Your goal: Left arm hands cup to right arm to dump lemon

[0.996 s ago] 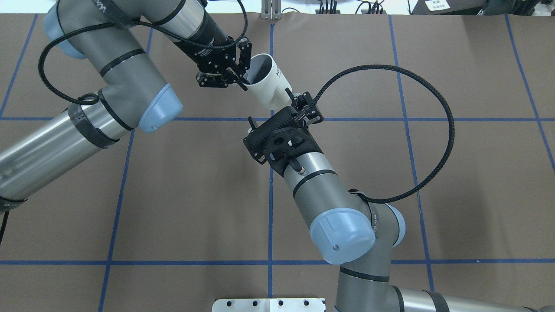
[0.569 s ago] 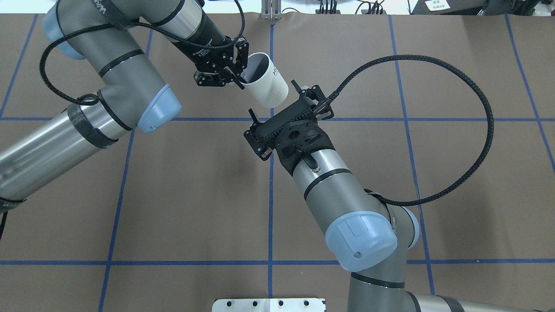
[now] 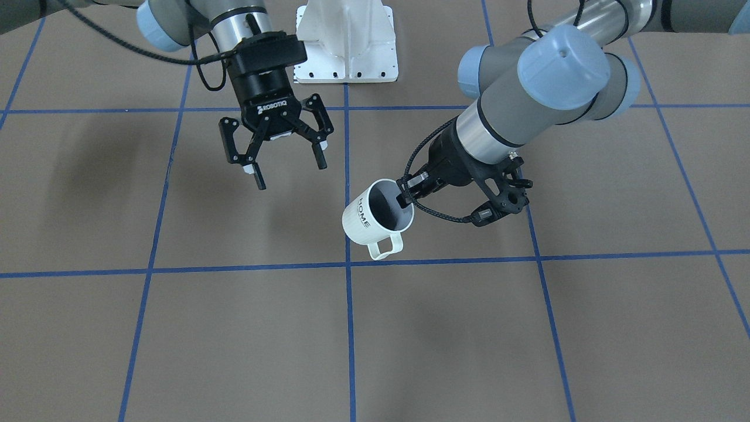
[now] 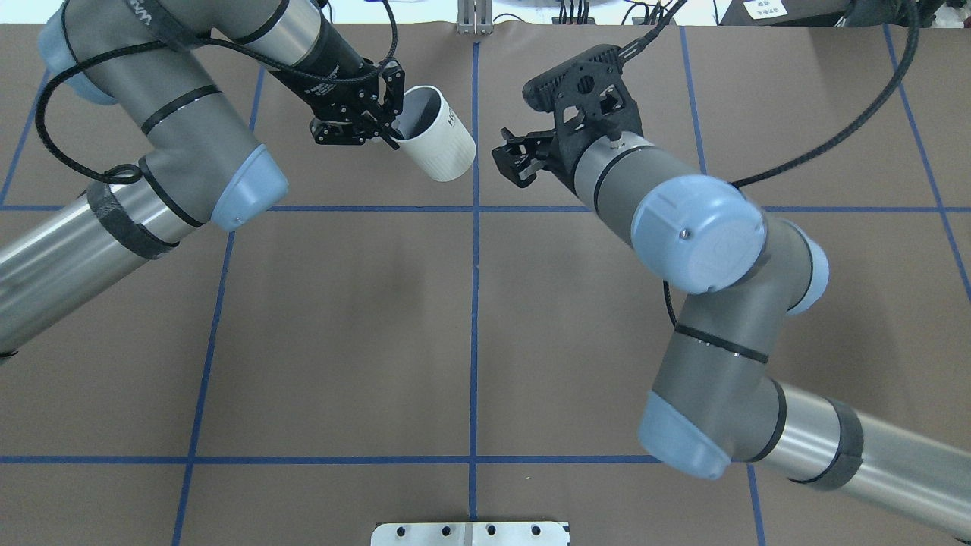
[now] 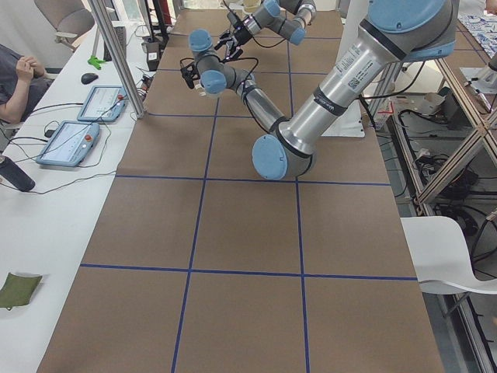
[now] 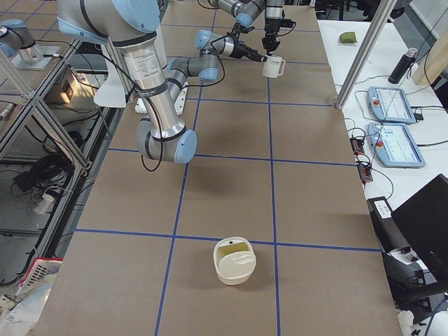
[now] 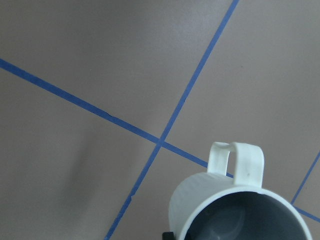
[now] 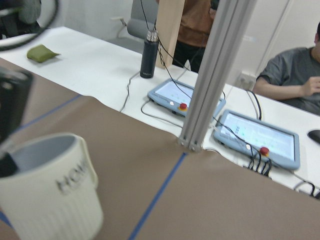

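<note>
The white ribbed cup (image 4: 438,144) marked "HOME" hangs tilted above the table, handle down in the front view (image 3: 369,220). My left gripper (image 4: 391,130) is shut on its rim, one finger inside and one outside (image 3: 404,196). The cup's grey inside shows no lemon in the left wrist view (image 7: 235,210). My right gripper (image 3: 288,173), marked "ROBOTIQ", is open and empty. It hangs apart from the cup, to its right in the overhead view (image 4: 507,163). The right wrist view shows the cup (image 8: 50,200) close at lower left.
A white bowl-like container (image 6: 234,260) with something pale yellow in it sits far down the table. The white robot base (image 3: 345,53) is between the arms. A metal post (image 8: 210,75) and control tablets (image 8: 175,95) stand at the table's far edge.
My right arm has drawn back from the cup's base and swung right and farther away, gripper open. My left arm has carried the cup a little left and farther away.
</note>
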`<move>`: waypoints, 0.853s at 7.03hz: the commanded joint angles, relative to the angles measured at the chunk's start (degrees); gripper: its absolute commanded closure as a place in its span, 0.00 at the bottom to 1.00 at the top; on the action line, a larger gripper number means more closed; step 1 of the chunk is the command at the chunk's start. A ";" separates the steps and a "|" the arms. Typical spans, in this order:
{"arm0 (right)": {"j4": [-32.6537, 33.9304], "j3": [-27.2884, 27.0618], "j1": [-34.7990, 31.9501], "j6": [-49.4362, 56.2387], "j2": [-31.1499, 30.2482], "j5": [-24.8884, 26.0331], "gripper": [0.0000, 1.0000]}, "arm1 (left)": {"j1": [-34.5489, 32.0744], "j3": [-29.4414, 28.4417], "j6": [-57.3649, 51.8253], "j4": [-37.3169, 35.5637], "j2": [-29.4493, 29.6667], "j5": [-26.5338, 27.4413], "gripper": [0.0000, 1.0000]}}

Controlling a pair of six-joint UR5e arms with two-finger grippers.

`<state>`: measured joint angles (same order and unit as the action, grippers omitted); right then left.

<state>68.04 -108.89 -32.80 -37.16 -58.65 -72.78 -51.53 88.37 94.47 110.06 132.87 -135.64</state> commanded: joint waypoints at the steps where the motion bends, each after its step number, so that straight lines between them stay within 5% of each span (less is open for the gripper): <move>1: 13.73 0.25 -10.30 -0.38 -0.76 -21.68 0.01 | -1.63 5.90 -7.07 -0.28 -8.02 -0.07 1.00; 3: 20.62 2.10 -19.54 6.87 -2.76 -39.82 0.00 | -4.70 10.66 -18.65 -0.28 -18.30 -0.07 1.00; 6: 25.00 2.54 -27.73 14.20 -9.27 -41.46 0.00 | -11.02 11.74 -40.52 -0.19 -30.70 0.11 1.00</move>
<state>89.65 -106.73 -56.79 -25.69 -65.80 -112.98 -59.92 99.80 63.32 109.79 107.33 -135.62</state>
